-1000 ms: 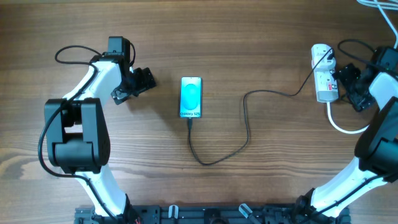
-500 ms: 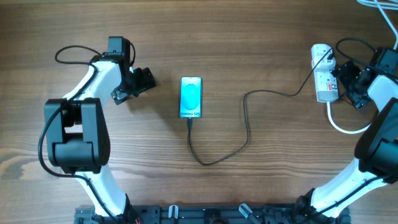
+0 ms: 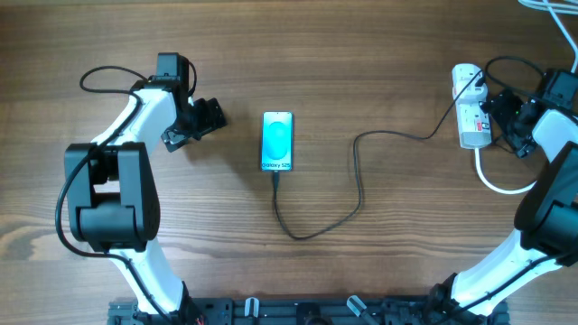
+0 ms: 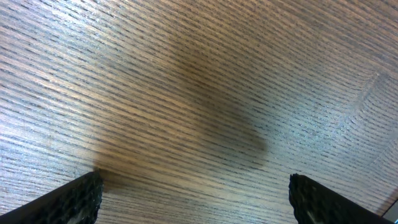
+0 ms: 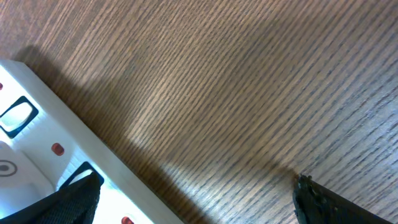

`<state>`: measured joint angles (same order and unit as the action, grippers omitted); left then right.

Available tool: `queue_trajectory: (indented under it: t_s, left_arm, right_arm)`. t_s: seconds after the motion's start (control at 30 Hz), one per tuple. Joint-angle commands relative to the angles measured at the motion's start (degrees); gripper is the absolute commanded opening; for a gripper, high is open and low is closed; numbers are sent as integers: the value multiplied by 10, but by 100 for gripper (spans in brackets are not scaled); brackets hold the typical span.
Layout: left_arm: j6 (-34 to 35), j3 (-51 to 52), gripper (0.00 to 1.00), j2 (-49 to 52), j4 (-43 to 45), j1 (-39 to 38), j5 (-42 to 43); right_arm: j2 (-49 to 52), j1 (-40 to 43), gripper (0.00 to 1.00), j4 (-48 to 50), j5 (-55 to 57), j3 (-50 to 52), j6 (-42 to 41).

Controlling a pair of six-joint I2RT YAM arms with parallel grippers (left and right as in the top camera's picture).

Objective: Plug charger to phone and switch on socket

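The phone [image 3: 277, 141] lies flat mid-table with its cyan screen lit. The black charger cable [image 3: 358, 171] runs from the phone's near end in a loop to its black plug [image 3: 476, 88], seated in the white socket strip [image 3: 470, 118] at the far right. My right gripper [image 3: 498, 117] is open, one finger over the strip's edge beside a black rocker switch [image 5: 15, 116] and red marks; the strip [image 5: 37, 155] fills the right wrist view's lower left. My left gripper [image 3: 200, 121] is open and empty over bare wood, left of the phone.
The strip's thick white cord [image 3: 495, 183] curves out from its near end toward my right arm. Another white cord [image 3: 555, 20] crosses the far right corner. The left wrist view shows only wood grain [image 4: 199, 106].
My right gripper has shifted slightly toward the socket strip. The left arm, phone and cable have not moved.
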<state>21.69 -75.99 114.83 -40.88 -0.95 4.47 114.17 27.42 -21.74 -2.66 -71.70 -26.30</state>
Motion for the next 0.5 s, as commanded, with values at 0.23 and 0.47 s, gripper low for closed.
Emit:
queue_trajectory:
  t_s: [0.23,0.47]
  left_arm:
    - [-3,3,100,7,0,5,-1]
    - [-3,3,100,7,0,5,-1]
  right_arm:
    - [7,-26,100,-21,61,-33,38]
    - [7,-27,100,-6,100,-33,53]
